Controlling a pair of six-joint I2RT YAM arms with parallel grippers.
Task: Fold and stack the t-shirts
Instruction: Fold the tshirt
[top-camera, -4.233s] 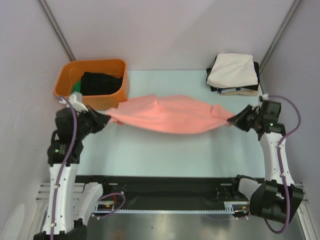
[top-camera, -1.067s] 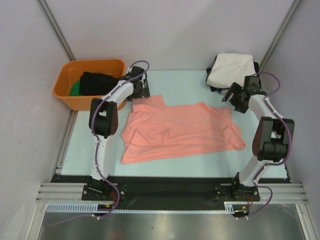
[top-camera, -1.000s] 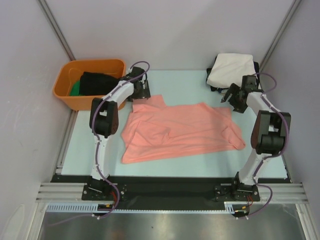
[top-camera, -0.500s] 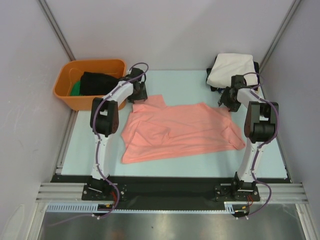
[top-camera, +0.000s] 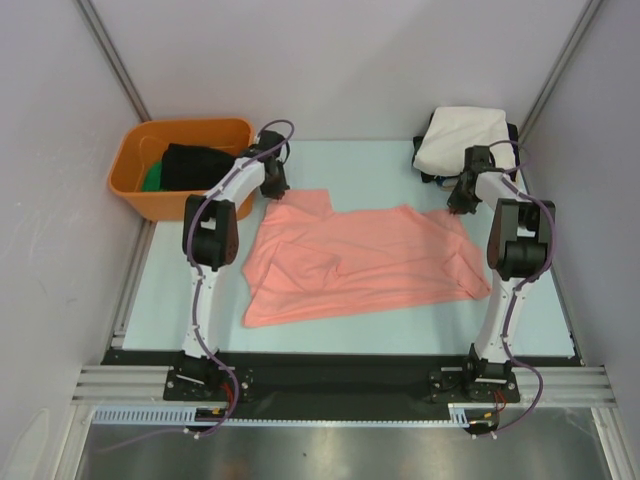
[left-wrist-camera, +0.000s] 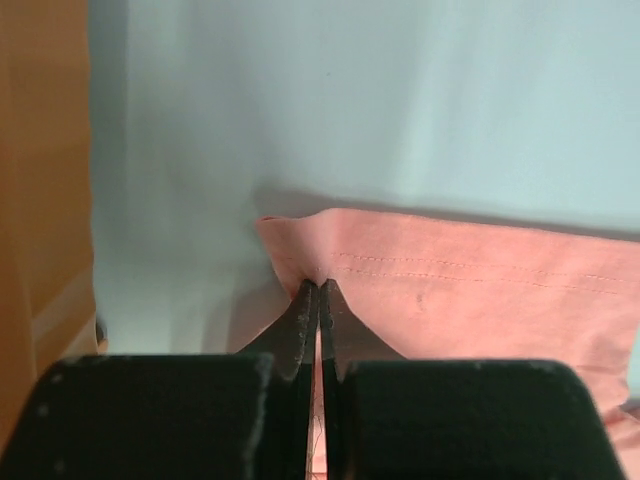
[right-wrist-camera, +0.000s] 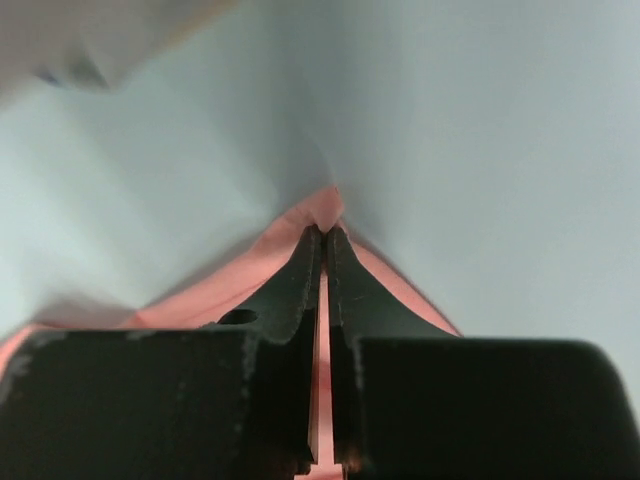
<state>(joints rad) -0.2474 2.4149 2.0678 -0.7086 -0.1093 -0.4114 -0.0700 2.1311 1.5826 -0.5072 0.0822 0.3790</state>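
Note:
The salmon-pink t-shirt (top-camera: 360, 262) lies spread and wrinkled on the pale table. My left gripper (top-camera: 272, 188) is shut on its far left corner. In the left wrist view the closed tips (left-wrist-camera: 318, 286) pinch the stitched hem (left-wrist-camera: 450, 275). My right gripper (top-camera: 460, 204) is shut on the far right corner. In the right wrist view its tips (right-wrist-camera: 325, 233) pinch a small peak of pink cloth (right-wrist-camera: 230, 285). A folded stack sits at the back right: a cream-white shirt (top-camera: 465, 140) on top, with black and tan ones (top-camera: 480, 183) under it.
An orange plastic tub (top-camera: 135, 190) stands at the back left with black cloth (top-camera: 200, 165) and something green inside; its wall shows at the left of the left wrist view (left-wrist-camera: 40, 180). Grey walls close in on both sides. A black rail (top-camera: 330, 375) runs along the near edge.
Four seconds ago the shirt hung stretched between the grippers near the arms' side; now it lies flat. In the last second both wrists turned and closed in on the far corners.

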